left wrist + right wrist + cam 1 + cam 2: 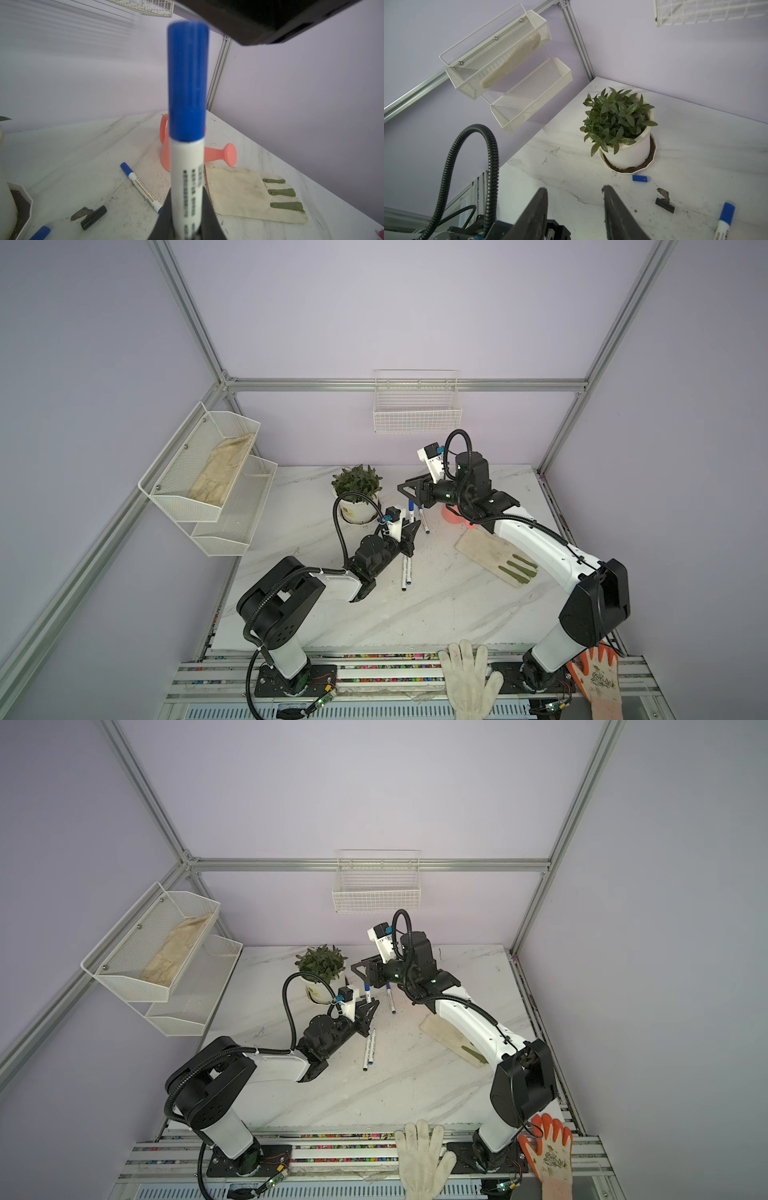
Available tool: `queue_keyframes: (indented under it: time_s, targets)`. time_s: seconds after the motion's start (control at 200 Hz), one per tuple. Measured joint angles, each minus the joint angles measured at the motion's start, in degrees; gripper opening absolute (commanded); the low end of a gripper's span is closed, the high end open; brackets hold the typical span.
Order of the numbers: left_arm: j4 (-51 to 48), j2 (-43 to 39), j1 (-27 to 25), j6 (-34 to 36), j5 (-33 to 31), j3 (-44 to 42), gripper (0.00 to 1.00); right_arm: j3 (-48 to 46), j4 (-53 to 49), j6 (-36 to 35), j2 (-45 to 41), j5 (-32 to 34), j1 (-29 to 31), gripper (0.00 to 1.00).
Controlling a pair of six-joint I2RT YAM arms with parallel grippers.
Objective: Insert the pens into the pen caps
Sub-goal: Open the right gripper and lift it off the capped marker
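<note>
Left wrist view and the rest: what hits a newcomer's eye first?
A white pen with its blue cap on fills the left wrist view, clamped in the left gripper and sticking out of it. In the right wrist view the right gripper hangs open and empty above the table, with a potted plant and a loose blue cap on it.

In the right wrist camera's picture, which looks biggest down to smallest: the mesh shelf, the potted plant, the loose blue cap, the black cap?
1. mesh shelf
2. potted plant
3. blue cap and black cap: they look about alike. The black one seems nearer the camera, so I won't rank them.
</note>
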Motion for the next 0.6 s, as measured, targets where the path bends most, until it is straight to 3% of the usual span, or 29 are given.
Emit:
queue_keyframes:
  time_s: [0.31, 0.53, 0.605]
  targets:
    - [-0.59, -0.04, -0.02, 0.39, 0.0, 0.0, 0.0, -2.47, -0.22, 0.37, 0.2, -0.09, 1.01, 0.36]
    - [-0.85, -0.35, -0.07, 0.46, 0.02, 0.0, 0.0, -3.43, -0.61, -0.68, 0.2, 1.84, 0.59, 0.05]
    - [-1.64, -0.68, -0.07, 0.46, 0.09, 0.0, 0.0, -3.54, -0.59, -1.09, 0.22, 2.03, 0.46, 0.0]
